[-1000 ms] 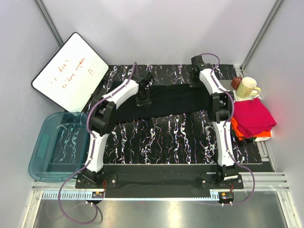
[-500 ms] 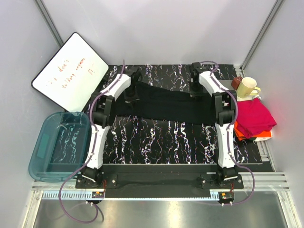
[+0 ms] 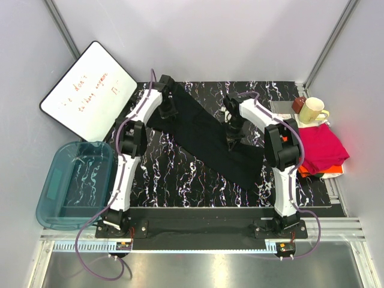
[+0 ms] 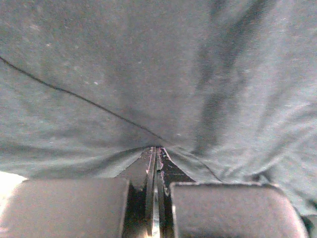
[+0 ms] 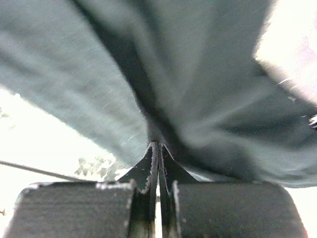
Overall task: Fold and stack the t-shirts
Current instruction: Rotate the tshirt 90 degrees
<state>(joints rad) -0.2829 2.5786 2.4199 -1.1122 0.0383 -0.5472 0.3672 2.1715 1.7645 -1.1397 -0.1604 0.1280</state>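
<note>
The black t-shirt (image 3: pixel 207 133) lies as a long band slanting from the far left toward the near right of the table. My left gripper (image 3: pixel 166 103) is shut on its far left end, and the cloth (image 4: pixel 148 74) fills the left wrist view above the closed tips (image 4: pixel 156 148). My right gripper (image 3: pixel 232 123) is shut on the shirt near its middle right, with the cloth (image 5: pixel 198 89) bunched at the closed tips (image 5: pixel 158 145). The magenta-pink t-shirt (image 3: pixel 321 147) lies folded at the right edge on an orange piece (image 3: pixel 300 165).
A cream mug (image 3: pixel 313 110) and a small brown cup (image 3: pixel 298 105) stand at the far right. A whiteboard (image 3: pixel 87 90) leans at the far left. A blue plastic bin (image 3: pixel 69 183) sits off the table's left side. The marbled black tabletop (image 3: pixel 180 180) shows in front.
Both grippers kept hold of the black shirt. The right gripper swung nearer and leftward, the left gripper moved farther back, so the shirt turned from a level band to a slanting one.
</note>
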